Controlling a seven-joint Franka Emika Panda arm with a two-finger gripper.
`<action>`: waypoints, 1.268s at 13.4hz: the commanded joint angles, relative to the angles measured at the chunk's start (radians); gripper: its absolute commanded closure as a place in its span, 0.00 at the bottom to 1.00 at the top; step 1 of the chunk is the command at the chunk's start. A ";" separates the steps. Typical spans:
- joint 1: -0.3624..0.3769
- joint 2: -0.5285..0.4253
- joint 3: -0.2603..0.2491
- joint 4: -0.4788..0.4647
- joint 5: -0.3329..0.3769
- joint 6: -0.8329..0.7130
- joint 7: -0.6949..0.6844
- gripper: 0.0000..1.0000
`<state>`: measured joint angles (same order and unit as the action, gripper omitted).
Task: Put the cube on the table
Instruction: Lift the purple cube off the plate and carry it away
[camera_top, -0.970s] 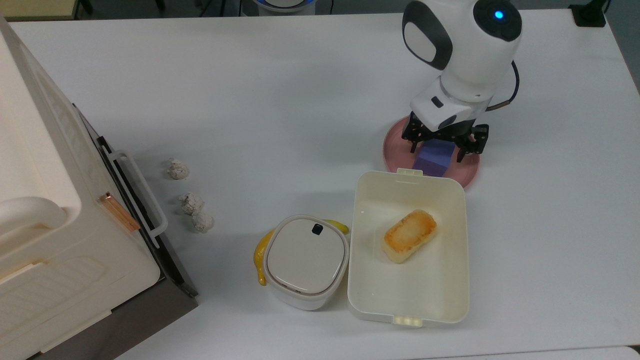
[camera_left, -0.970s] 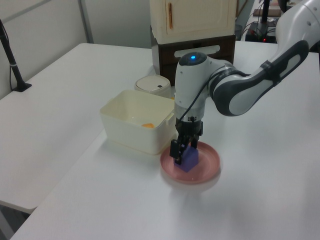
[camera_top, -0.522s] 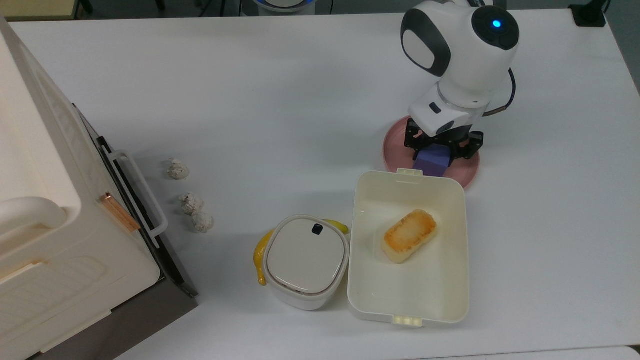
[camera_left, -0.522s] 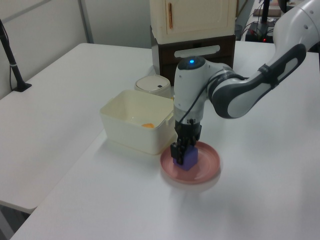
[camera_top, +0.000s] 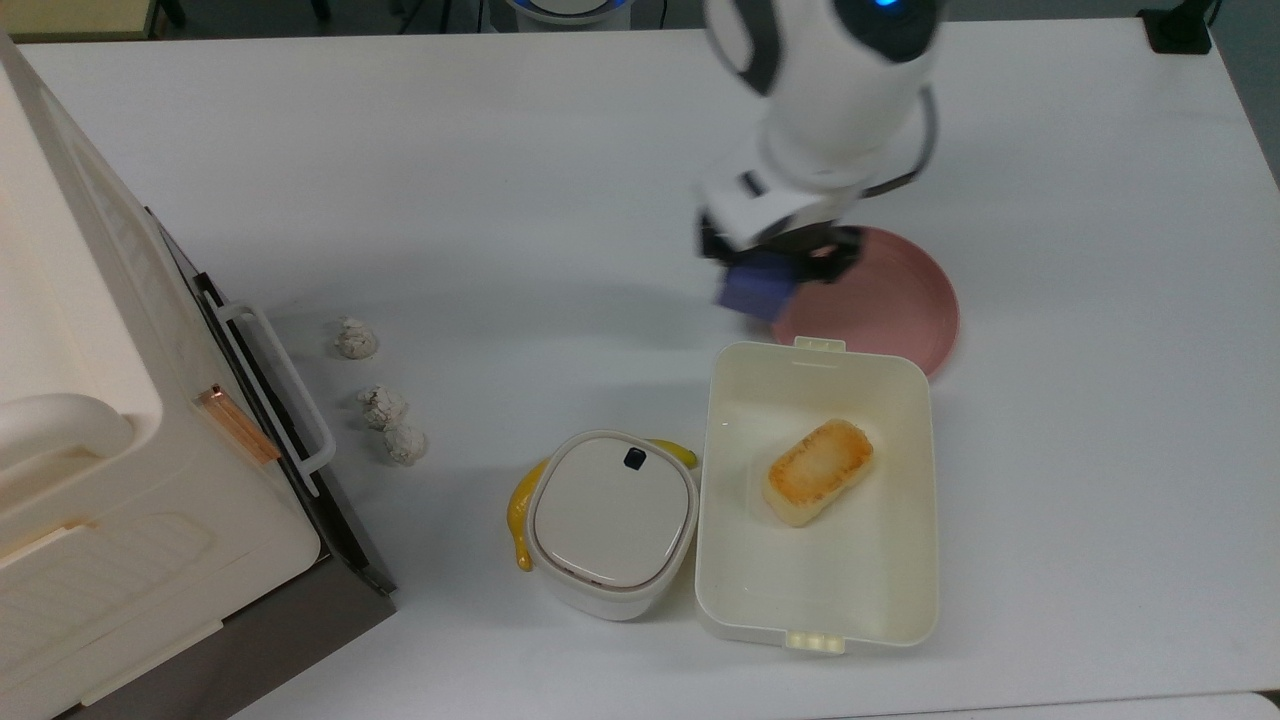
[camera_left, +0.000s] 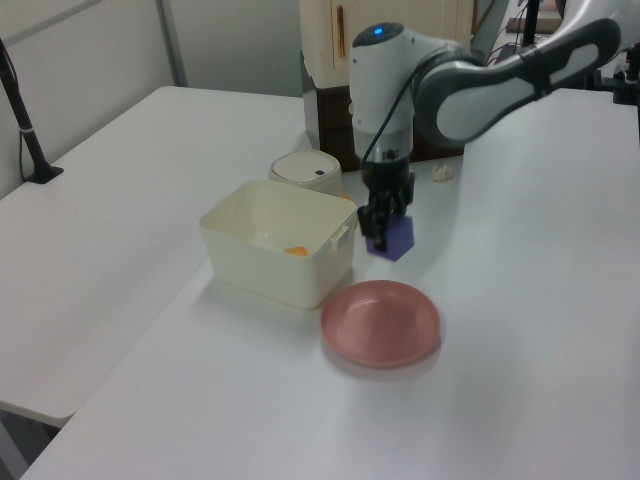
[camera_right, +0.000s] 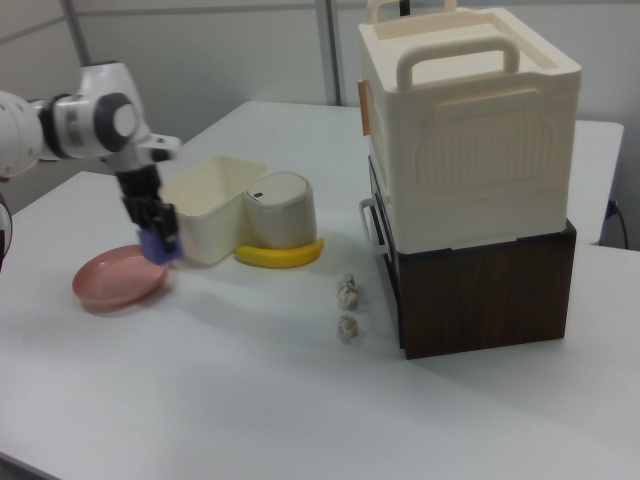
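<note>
Blue-purple cube (camera_top: 757, 288) aloft beside cream tray (camera_top: 905, 610)

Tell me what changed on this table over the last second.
The gripper closed on the cube, lifted it off the pink plate and carried it toward the top view's left, above the table. Tray, bread, lidded container and banana stayed put.

Up comes the cube (camera_top: 756, 288), lifted clear off the pink plate (camera_top: 885, 305) where it sat a second ago, clamped in the end effector (camera_top: 775, 262). The arm has swung toward the top view's left, carrying the cube past the plate's rim, and it now hangs in the air above the surface (camera_top: 520, 200). The plate is left bare.
</note>
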<state>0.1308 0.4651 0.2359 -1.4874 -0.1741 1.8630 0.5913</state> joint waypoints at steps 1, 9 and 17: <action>0.004 0.010 -0.153 -0.100 0.009 0.004 -0.120 0.98; -0.094 -0.029 -0.248 -0.134 0.016 0.016 -0.277 0.00; -0.082 -0.246 -0.227 -0.103 0.019 -0.162 -0.283 0.00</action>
<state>0.0337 0.3177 0.0092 -1.5521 -0.1732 1.7208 0.3319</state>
